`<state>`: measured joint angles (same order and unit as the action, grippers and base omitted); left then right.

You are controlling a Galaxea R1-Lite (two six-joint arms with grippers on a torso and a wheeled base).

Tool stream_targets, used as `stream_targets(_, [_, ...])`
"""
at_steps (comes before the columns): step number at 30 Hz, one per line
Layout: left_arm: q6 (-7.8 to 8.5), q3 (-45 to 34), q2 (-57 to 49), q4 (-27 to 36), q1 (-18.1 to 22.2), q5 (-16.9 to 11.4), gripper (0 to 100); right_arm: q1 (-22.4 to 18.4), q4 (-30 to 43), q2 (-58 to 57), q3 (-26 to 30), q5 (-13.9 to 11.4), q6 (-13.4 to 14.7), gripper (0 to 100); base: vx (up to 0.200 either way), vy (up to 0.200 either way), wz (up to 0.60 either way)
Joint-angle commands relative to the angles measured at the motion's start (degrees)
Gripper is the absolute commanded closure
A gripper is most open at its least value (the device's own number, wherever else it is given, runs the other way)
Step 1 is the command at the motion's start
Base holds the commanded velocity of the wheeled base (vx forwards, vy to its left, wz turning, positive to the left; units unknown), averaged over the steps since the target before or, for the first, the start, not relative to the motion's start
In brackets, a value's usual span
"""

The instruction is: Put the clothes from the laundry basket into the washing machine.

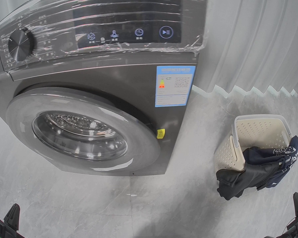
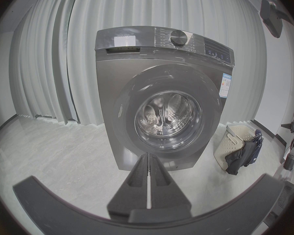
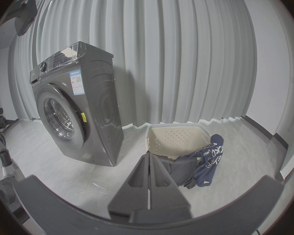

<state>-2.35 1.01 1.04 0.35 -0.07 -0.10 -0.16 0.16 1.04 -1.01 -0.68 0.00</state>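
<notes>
Pale marbled floor (image 1: 155,202) runs back to a pleated curtain (image 1: 255,33), and on it the washing machine (image 1: 99,83) stands facing us. Its round door (image 1: 79,133) stands only slightly ajar, so nothing can go into the drum yet. To our right of it, well apart, sits the laundry basket (image 1: 261,117). The dark clothes (image 1: 255,172) spill over its near rim and hang down the outer wall toward the floor, which leaves loose folds that we judge easy to pinch. Our left gripper (image 2: 148,157) hangs low before the door with its fingers pressed together on nothing. Our right gripper (image 3: 149,155) is likewise closed and empty, pointed at the basket. We judge that each arm is set opposite its own job, the left lined up with the door and the right with the laundry. We take the task as not yet begun, and we reckon the door needs opening wider before any garment is lifted.
</notes>
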Motion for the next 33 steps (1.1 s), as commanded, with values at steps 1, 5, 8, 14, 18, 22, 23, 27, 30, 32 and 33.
stream_targets(1, [-0.11,-0.8,-0.9,0.0,0.0,0.0,100,0.0,0.0,-0.2,0.9,0.0,0.0,100,0.0,0.2,0.0])
stream_targets(5, [-0.02,-0.8,-0.9,0.0,0.0,0.0,100,0.0,0.0,-0.2,0.9,0.0,0.0,100,0.0,0.2,0.0])
stream_targets(8, [-0.02,-0.8,-0.9,0.0,0.0,0.0,100,0.0,0.0,-0.2,0.9,0.0,0.0,100,0.0,0.2,0.0])
stream_targets(14, [-0.11,-0.8,-0.9,0.0,0.0,0.0,100,0.0,0.0,-0.2,0.9,0.0,0.0,100,0.0,0.2,0.0])
stream_targets(18, [-0.2,-0.8,-0.9,0.0,0.0,0.0,100,0.0,0.0,-0.2,0.9,0.0,0.0,100,0.0,0.2,0.0])
stream_targets(22, [-0.2,-0.8,-0.9,0.0,0.0,0.0,100,0.0,0.0,-0.2,0.9,0.0,0.0,100,0.0,0.1,0.0])
stream_targets(23, [-0.2,-0.8,-0.9,0.0,0.0,0.0,100,0.0,0.0,-0.2,0.9,0.0,0.0,100,0.0,0.0,0.0])
stream_targets(27, [-0.28,-0.8,-0.9,0.0,0.0,0.1,100,0.0,0.0,-0.2,0.9,0.0,0.0,100,0.0,0.0,0.0])
stream_targets(30, [-0.28,-0.8,-0.9,0.0,0.0,0.1,100,0.0,0.0,-0.2,0.9,0.0,0.0,100,0.0,0.0,0.0])
stream_targets(32, [-0.2,-0.8,-0.9,0.0,0.0,0.0,100,-0.1,0.1,-0.2,0.9,0.1,0.2,100,0.0,0.0,0.0])
stream_targets(33, [-0.2,-0.8,-0.9,0.0,0.0,0.0,100,-0.2,0.1,-0.2,0.9,0.1,0.1,100,0.0,0.0,0.0])
